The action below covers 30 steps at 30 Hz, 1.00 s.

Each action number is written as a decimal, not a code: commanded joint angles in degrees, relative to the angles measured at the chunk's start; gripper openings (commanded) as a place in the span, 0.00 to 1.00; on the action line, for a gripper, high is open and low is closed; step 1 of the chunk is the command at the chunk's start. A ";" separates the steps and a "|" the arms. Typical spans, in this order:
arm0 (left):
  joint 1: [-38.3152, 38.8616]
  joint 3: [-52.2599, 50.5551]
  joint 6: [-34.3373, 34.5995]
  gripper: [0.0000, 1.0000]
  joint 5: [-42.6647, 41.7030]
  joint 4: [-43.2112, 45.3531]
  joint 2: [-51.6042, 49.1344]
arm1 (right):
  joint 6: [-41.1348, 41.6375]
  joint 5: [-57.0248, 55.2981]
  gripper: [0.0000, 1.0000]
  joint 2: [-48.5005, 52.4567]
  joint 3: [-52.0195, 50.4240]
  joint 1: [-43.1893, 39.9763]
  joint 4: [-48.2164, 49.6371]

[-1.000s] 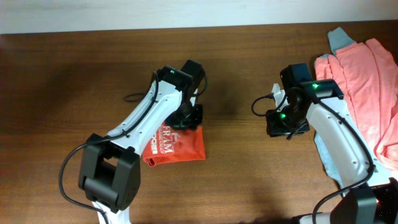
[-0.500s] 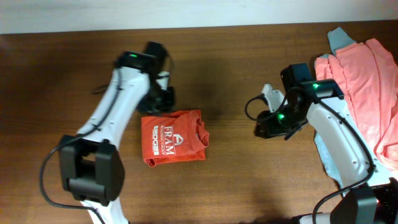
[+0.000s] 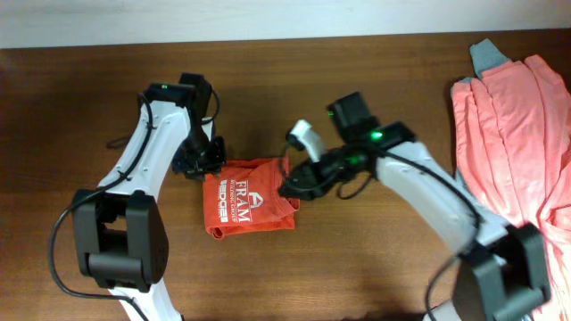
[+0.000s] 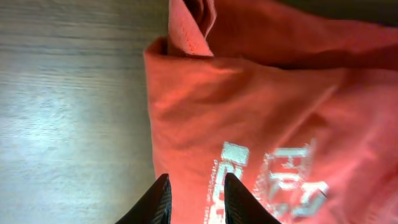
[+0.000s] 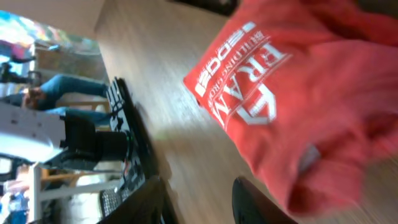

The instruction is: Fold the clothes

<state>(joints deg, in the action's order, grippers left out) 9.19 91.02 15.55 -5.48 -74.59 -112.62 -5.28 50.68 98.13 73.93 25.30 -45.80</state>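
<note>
showed, from overhead, a red t-shirt [image 3: 245,201] folded into a small rectangle near the middle of a dark wooden table [image 3: 375,267], white "fram" lettering facing up, right edge bunched and rumpled. showed the left gripper [image 3: 203,165] poised at the shirt's upper left corner, fingers parted and holding nothing, with red fabric in plain sight beneath the gap in the left wrist view. showed the right gripper [image 3: 290,187] at the rumpled right edge, fingers likewise spread and empty, bare wood between them in the right wrist view. left a pile of pink clothes [image 3: 517,125] well apart at the table's right end, with a grey garment [image 3: 486,55] peeking out at its top. judged the main hazard to be a shallow pinch: risked catching only the top layer on closing, then peeling the fold open on lifting. risked also dragging the whole bundle across the smooth wood through an uneven pull from one side. risked a knock between the two arms, crowded close over so small a bundle. could not tell the number of layers at the bunched edge.
</note>
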 commanded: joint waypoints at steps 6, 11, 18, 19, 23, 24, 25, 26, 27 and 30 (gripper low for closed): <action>0.02 -9.75 -1.09 0.29 0.44 8.96 0.79 | 4.33 2.69 0.42 13.00 0.37 2.80 4.92; 0.02 -15.69 -1.07 0.30 1.46 14.34 0.72 | 4.33 2.69 0.42 21.11 0.37 2.71 4.74; 0.00 -22.34 -1.03 0.30 4.07 17.05 0.00 | 6.69 -2.58 0.42 25.99 0.39 2.71 4.72; 0.00 -22.86 -0.61 0.30 4.96 17.20 0.00 | 7.34 -4.09 0.42 25.86 0.52 2.62 4.72; 0.00 -23.47 1.77 0.30 6.84 17.55 0.00 | 7.34 -4.76 0.42 25.86 1.18 1.22 4.70; 0.00 -23.50 2.19 0.29 6.82 17.46 0.00 | 7.69 -5.09 0.43 25.83 1.46 0.61 4.70; 0.00 -23.50 3.19 0.29 6.82 17.14 0.00 | 7.74 -5.09 0.43 25.83 1.68 0.15 4.68; 0.00 -23.50 4.26 0.29 6.84 16.85 0.00 | 7.76 -5.29 0.43 25.83 1.90 -0.37 4.68; 0.00 -23.52 4.85 0.29 6.80 16.61 0.00 | 8.00 -6.08 0.42 25.83 2.21 -1.03 4.46; 0.00 -23.54 7.02 0.24 6.78 14.58 0.00 | 10.19 -11.28 0.43 25.77 4.07 -3.13 1.51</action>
<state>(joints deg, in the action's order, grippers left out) 9.30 71.46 19.29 -3.11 -57.23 -109.47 2.87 50.28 122.21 76.14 25.21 -42.76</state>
